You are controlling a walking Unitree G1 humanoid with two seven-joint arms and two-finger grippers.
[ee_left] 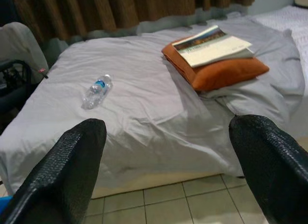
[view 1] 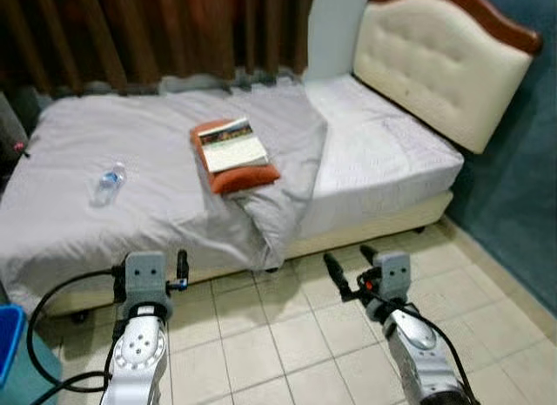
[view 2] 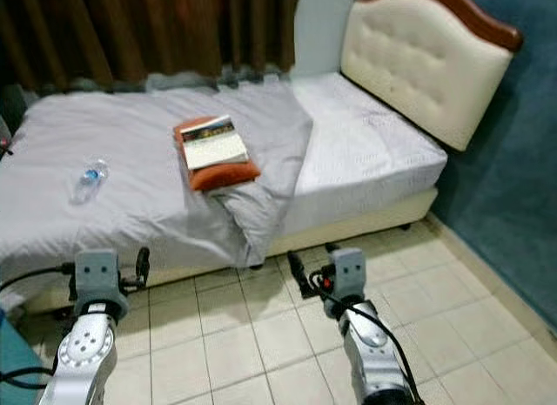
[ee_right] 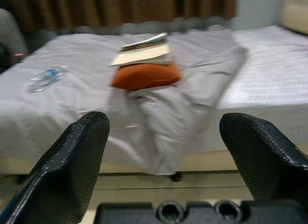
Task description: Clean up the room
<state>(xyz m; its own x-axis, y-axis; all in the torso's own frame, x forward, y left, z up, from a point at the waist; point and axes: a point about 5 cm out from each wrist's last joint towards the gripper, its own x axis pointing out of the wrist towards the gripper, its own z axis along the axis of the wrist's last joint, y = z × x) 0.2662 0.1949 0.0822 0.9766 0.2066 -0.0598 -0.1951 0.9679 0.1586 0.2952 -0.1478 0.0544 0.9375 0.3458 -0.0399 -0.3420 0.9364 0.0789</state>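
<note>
Book (view 1: 232, 145) on orange pillow (view 1: 246, 178), water bottle (view 1: 107, 184) on bed (view 1: 130, 161).

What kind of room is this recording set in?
Most likely a bedroom: a bed with a tufted cream headboard, a grey blanket spread over it, and brown curtains behind.

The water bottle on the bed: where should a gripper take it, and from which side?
Probably across the middle of the water bottle, from above. It lies on its side on the grey blanket, so fingers can straddle its round body. The open left gripper is on its side.
</note>
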